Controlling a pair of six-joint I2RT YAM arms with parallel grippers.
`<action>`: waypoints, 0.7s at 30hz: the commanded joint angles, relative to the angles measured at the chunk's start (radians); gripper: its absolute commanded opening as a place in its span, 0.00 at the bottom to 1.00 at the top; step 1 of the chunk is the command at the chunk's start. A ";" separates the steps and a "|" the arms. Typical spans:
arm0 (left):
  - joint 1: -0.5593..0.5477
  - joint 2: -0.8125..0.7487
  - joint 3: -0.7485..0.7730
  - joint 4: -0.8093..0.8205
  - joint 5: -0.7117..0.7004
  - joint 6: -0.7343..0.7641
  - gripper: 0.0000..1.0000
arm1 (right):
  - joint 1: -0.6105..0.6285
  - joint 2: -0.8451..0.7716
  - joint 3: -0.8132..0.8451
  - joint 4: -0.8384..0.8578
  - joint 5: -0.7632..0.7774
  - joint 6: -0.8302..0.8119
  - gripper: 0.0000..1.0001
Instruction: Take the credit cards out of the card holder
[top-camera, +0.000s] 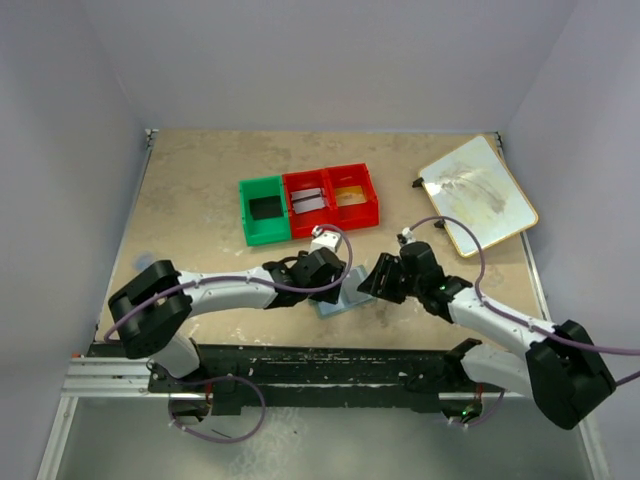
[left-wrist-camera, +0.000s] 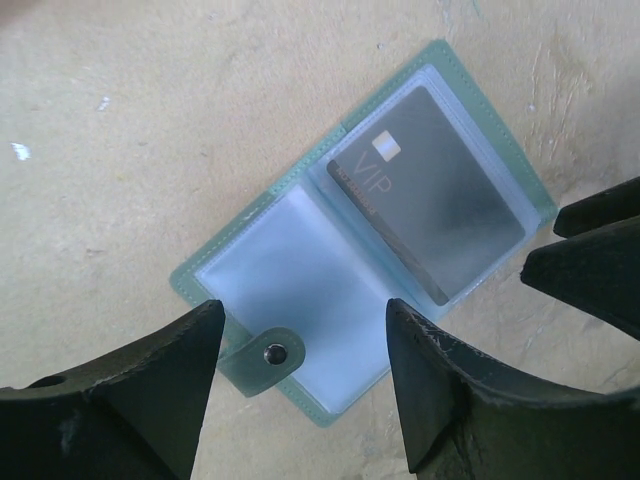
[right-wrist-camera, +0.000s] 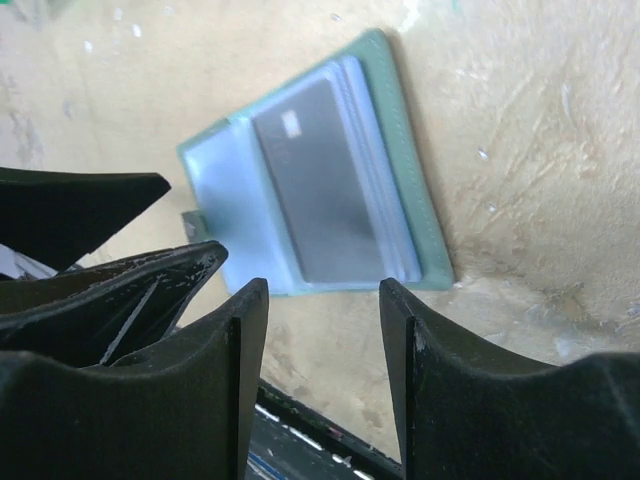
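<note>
- Credit card (left-wrist-camera: 430, 200): dark, glossy, marked VIP, tucked under the clear sleeve of the card holder (left-wrist-camera: 190, 285), in the half nearer the right arm; possibly more stacked beneath, cannot tell.
- Lying open and flat on the table (top-camera: 180, 200), close to the near edge, roughly midway between the near corners.
- Probably light, thin and stiff, with a slick face, so liable to slip from a shallow pinch.
- Soft and clingy around it; likely to drag along unless pinned at the snap tab (left-wrist-camera: 268, 353) half.
- Best taken by the long edge near the fold, where a corner seems to peek from the sleeve.
- Left gripper (left-wrist-camera: 300, 325): spread wide, empty, hovering over the tab half.
- Right gripper (right-wrist-camera: 322, 292): parted, empty, just beside the outer edge of the card half.
- Little room toward the near edge; crowded between the two wrists.
- More room toward the far edge, short of the green bin (top-camera: 265, 210) and red bins (top-camera: 331, 198); cream board (top-camera: 478, 195) well apart, toward the far right corner.
</note>
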 joint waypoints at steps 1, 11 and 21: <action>-0.001 -0.081 0.024 -0.027 -0.105 -0.035 0.63 | -0.003 -0.068 0.076 -0.128 0.059 -0.064 0.52; 0.000 -0.119 0.008 -0.104 -0.134 -0.054 0.63 | -0.003 0.061 0.117 -0.025 0.009 -0.102 0.45; 0.000 -0.150 -0.084 -0.084 -0.088 -0.101 0.59 | -0.005 0.188 0.153 0.031 -0.050 -0.138 0.39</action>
